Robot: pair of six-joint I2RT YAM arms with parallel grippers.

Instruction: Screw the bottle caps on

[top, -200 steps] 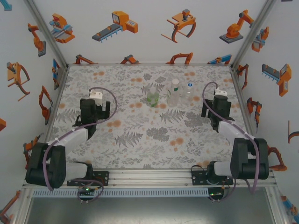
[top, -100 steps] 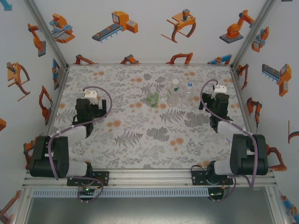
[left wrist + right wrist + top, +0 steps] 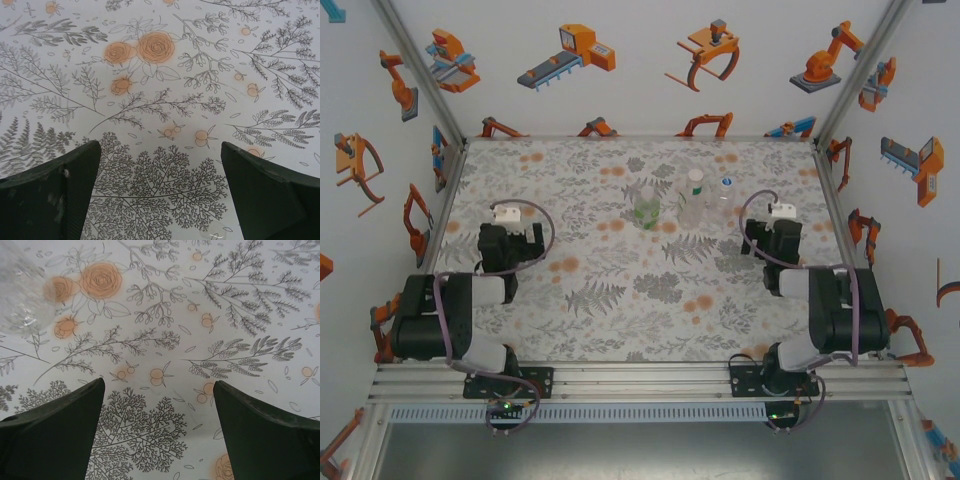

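Observation:
Three bottles stand together at the back middle of the table: a green-tinted one [image 3: 647,207], a clear one with a white-and-green label [image 3: 694,200] and a clear one [image 3: 725,195]. A white cap and a blue one sit on top of the two clear bottles; I cannot make out a cap on the green one. My left gripper [image 3: 510,248] [image 3: 160,146] hangs open over bare tablecloth at the left. Right of the bottles, my right gripper [image 3: 770,240] [image 3: 159,382] is open, nothing between its fingers. A clear bottle's base [image 3: 22,295] shows blurred at the top left of the right wrist view.
The floral tablecloth [image 3: 620,300] covers the whole table. White walls with orange robot pictures [image 3: 570,50] close in the back and both sides. Aluminium posts [image 3: 420,70] run up the back corners, and a rail [image 3: 640,375] carries both arm bases at the near edge.
Both arms have come down a little, so the grippers sit nearer the table. The left gripper has also shifted a little left. The bottles have not moved.

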